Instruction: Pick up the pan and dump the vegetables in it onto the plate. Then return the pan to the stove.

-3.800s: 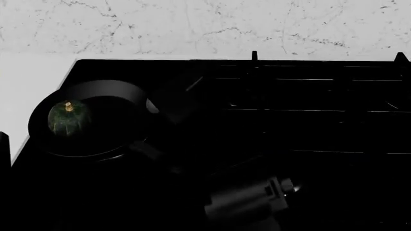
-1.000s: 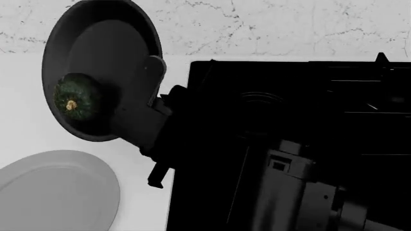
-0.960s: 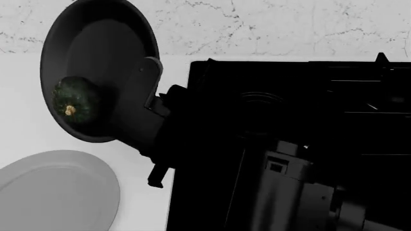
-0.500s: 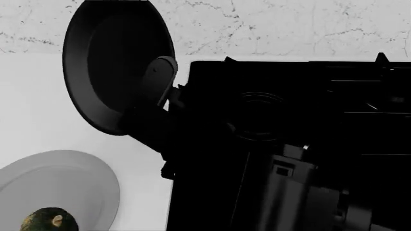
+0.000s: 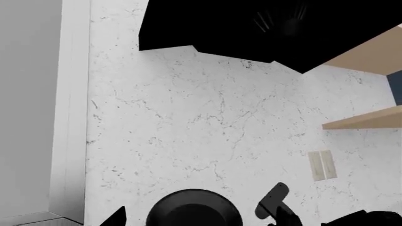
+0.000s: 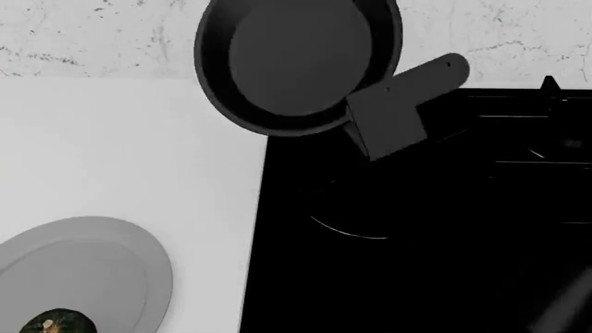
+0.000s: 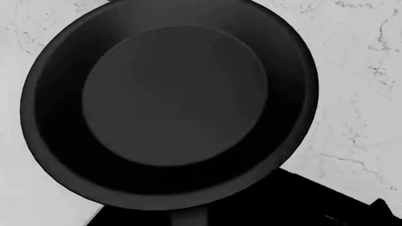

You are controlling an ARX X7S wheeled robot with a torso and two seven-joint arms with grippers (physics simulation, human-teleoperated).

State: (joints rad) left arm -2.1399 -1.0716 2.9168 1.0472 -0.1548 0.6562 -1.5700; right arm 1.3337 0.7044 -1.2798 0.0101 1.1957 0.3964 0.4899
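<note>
The empty pan [image 6: 298,62] is hanging tilted above the stove's [image 6: 416,243] left edge. The squash [image 6: 55,323] is lying on the plate [image 6: 102,257] on the table [image 6: 120,152]. Both arms' fingers: cannot tell.

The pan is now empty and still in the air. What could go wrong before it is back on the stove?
1. The pan hangs tilted over the edge of the stove; if it comes down like this, its rim may strike a grate or the counter.
2. The squash lies at the near edge of the plate and is round, so it may roll off.
3. The gripper shows at the pan's handle, but not how firmly it holds, so the hold cannot be checked.
</note>
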